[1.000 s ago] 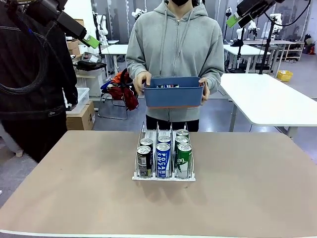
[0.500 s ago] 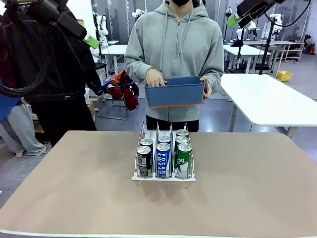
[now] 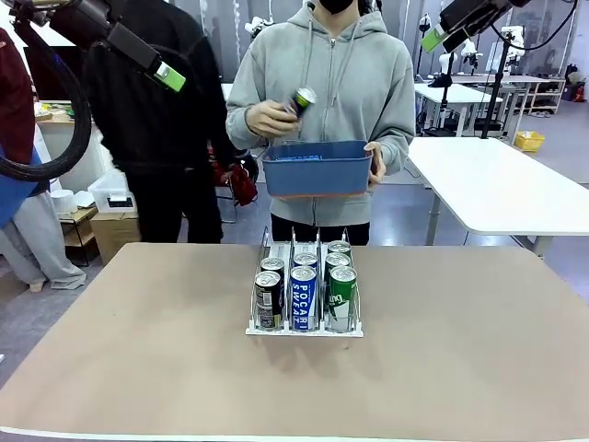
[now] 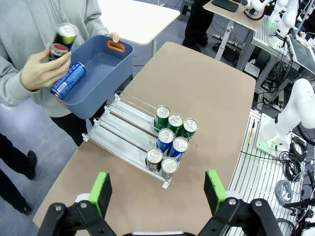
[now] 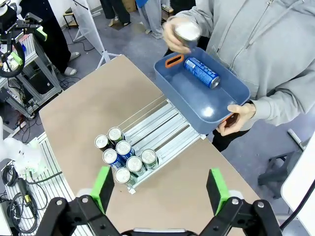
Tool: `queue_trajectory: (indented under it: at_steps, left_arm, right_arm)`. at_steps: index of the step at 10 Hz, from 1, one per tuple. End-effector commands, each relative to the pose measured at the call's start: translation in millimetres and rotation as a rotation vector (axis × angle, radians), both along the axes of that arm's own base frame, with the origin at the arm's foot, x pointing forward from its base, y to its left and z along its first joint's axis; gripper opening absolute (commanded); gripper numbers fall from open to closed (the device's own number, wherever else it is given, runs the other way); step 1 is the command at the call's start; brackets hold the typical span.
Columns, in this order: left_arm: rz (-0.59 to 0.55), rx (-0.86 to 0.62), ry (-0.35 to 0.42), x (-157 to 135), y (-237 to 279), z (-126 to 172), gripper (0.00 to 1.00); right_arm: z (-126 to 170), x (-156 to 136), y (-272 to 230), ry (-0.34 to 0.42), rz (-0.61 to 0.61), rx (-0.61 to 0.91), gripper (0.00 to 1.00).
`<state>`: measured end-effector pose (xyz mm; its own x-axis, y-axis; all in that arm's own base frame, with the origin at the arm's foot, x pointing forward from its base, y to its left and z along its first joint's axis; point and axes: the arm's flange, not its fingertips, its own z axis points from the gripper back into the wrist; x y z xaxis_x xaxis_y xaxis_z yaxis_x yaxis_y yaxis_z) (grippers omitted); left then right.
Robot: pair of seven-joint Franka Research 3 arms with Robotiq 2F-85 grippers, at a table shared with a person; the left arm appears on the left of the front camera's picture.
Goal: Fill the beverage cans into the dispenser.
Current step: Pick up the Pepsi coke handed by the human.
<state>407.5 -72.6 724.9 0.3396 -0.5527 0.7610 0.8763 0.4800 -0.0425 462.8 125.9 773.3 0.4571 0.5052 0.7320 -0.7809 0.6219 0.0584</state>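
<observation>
The clear dispenser (image 3: 260,324) stands mid-table with several beverage cans (image 3: 303,296) upright in its three lanes: black, blue and green ones at the front. At the far edge a person holds a blue bin (image 3: 317,170) in one hand. The other hand lifts a dark can (image 3: 302,99) above it. A blue can (image 5: 202,72) lies inside the bin (image 5: 204,98). My left gripper (image 3: 169,76) hangs high at the left and my right gripper (image 3: 431,39) high at the right. Both are open and empty, far above the dispenser (image 4: 123,135) (image 5: 160,128).
The brown table (image 3: 460,359) has free room on both sides of the dispenser. A white table (image 3: 502,180) stands behind on the right. A person in dark clothes (image 3: 166,129) stands behind the table's left end.
The person has let go of the bin with one hand and lifted a dark can out of it. A bystander in dark clothes has walked rightward behind my left arm. Neither arm has moved.
</observation>
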Motion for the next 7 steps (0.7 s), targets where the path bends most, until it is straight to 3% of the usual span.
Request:
queue_trajectory:
  at_steps: [1, 7]
  left_arm:
    - [-0.003, 0.001, 0.001, -0.7, 0.5, -1.3, 1.0]
    - [-0.003, 0.001, 0.001, -0.7, 0.5, -1.3, 1.0]
  right_arm:
    - [-3.2, -1.6, -0.6, 0.003, 0.003, 0.008, 1.0]
    - [-3.2, -1.6, -0.6, 0.003, 0.003, 0.008, 1.0]
